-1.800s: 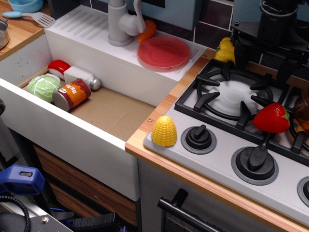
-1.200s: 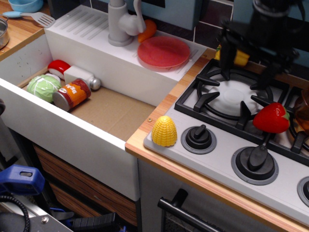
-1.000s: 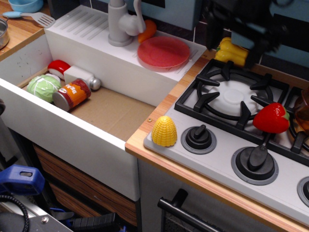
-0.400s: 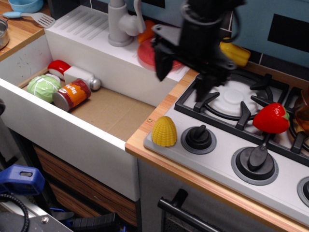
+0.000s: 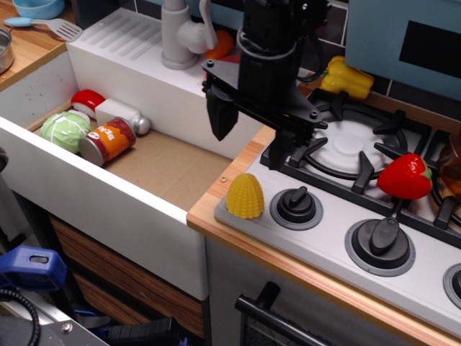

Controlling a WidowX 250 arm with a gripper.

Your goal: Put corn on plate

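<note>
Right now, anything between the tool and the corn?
Nothing. In the only view, the tool hangs open above the corn, which sits on the grey stove panel left of a black knob. The gap between them shows only wooden counter edge.

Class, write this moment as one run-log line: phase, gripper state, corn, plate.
phase: approach | gripper: open, empty, above corn | corn: upright on stove front corner, untouched | plate: mostly hidden behind arm

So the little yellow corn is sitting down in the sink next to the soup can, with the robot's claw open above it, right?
Not quite. The corn stands on the front corner of the stove, beside a black knob, not in the sink. The observation.image view shows it. The gripper does hang open above it.
</note>
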